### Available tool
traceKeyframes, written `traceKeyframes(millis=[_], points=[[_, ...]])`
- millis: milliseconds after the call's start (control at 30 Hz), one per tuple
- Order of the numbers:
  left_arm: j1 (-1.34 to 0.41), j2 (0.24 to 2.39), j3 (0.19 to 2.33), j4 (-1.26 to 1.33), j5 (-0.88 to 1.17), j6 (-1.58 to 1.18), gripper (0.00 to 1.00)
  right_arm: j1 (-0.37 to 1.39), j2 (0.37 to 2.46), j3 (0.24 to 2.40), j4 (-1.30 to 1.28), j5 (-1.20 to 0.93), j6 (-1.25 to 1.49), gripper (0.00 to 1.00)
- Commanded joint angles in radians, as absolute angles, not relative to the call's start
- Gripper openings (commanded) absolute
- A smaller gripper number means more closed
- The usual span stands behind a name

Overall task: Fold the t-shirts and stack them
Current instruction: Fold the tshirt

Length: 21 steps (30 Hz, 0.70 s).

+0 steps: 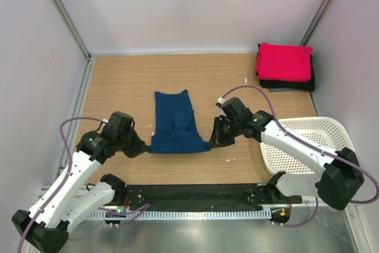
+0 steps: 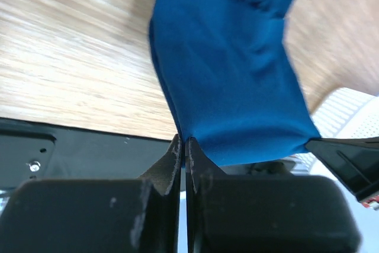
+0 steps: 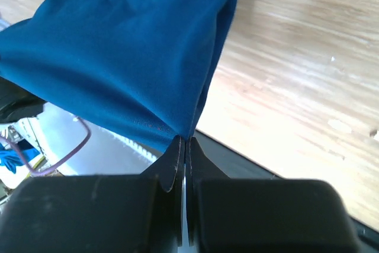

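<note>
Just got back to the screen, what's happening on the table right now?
Both arms hold the blue t-shirt in the middle of the table. The left fingers are shut on its near left corner and the right fingers on its near right corner, with the near edge stretched between them. A folded pink-red t-shirt sits on a black one at the far right corner. The white basket stands near right.

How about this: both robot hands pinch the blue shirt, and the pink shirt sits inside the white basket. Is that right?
No. The top view shows the pink shirt outside the white basket, folded on a black shirt at the far right corner of the table. The left gripper and right gripper do pinch the blue shirt.
</note>
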<state>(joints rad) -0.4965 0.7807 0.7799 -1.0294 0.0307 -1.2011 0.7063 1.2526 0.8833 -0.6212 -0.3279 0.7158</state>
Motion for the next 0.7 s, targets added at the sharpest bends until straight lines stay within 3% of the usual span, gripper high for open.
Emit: traceKeyframes(millis=[0,300,667], points=[[-0.495,0.805,0.896,-1.21,-0.074,-1.172,0.0,0.706,1.2,0.962,-0.787,-0.244,0.724,0.01],[-0.492,0.963,1.046,-1.092,-0.153,-1.131,0.0,0.684,1.311,1.215,-0.827,-0.086,0.641,0.01],[-0.347,1.038,1.037,-0.888,-0.101,-1.045,0.0,0.606,1.509,1.422,-0.766,-0.123,0.566,0.01]])
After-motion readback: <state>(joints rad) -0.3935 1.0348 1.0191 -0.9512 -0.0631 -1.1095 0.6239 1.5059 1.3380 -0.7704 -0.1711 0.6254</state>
